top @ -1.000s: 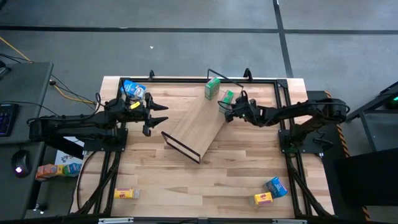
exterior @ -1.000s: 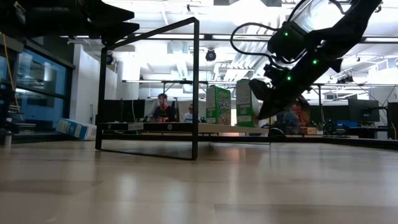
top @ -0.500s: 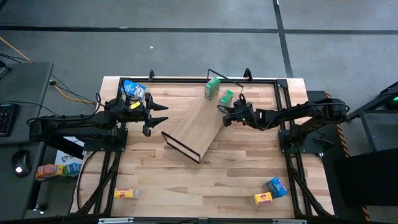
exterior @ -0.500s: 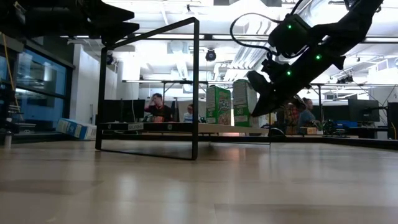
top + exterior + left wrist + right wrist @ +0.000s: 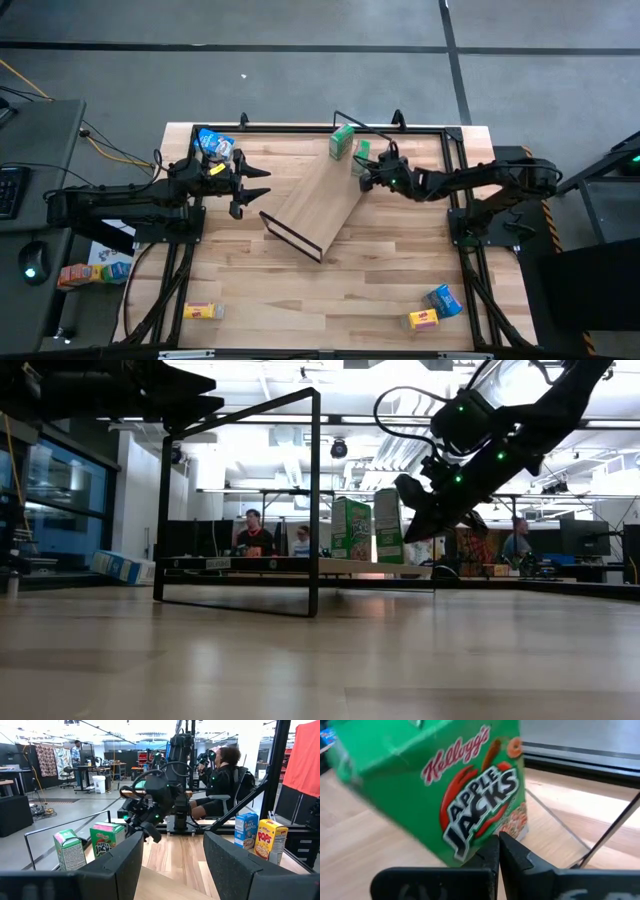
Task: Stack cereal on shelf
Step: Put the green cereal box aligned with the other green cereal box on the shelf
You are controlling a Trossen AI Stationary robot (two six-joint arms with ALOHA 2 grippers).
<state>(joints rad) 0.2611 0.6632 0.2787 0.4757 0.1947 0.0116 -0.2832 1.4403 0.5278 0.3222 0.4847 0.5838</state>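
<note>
The shelf [image 5: 315,200] lies slantwise on the table, a light-wood board with black wire ends. Two green cereal boxes [image 5: 342,140] [image 5: 361,153] stand upright side by side on its far end, also seen in the low view [image 5: 351,528] [image 5: 388,525]. My right gripper [image 5: 365,172] [image 5: 498,847] is shut, right against the nearer green box [image 5: 445,790]. My left gripper [image 5: 250,185] [image 5: 172,865] waits open above the table's left side, touching nothing. My right gripper touches the nearer green box with its shut fingertips [image 5: 492,851], on the printed face near a lower corner [image 5: 485,832]. It comes slanting down from the table's right and near side [image 5: 408,495]. The box stands upright on the shelf board.
A blue box [image 5: 213,143] lies at the far left by the left arm. A yellow box [image 5: 202,311] lies at the near left. A blue box [image 5: 443,298] and a yellow one [image 5: 424,319] stand at the near right. People sit beyond the table [image 5: 225,780].
My right gripper has moved toward the far edge, up against the nearer green box. That box has slid a little along the board toward the other green box and stayed upright.
</note>
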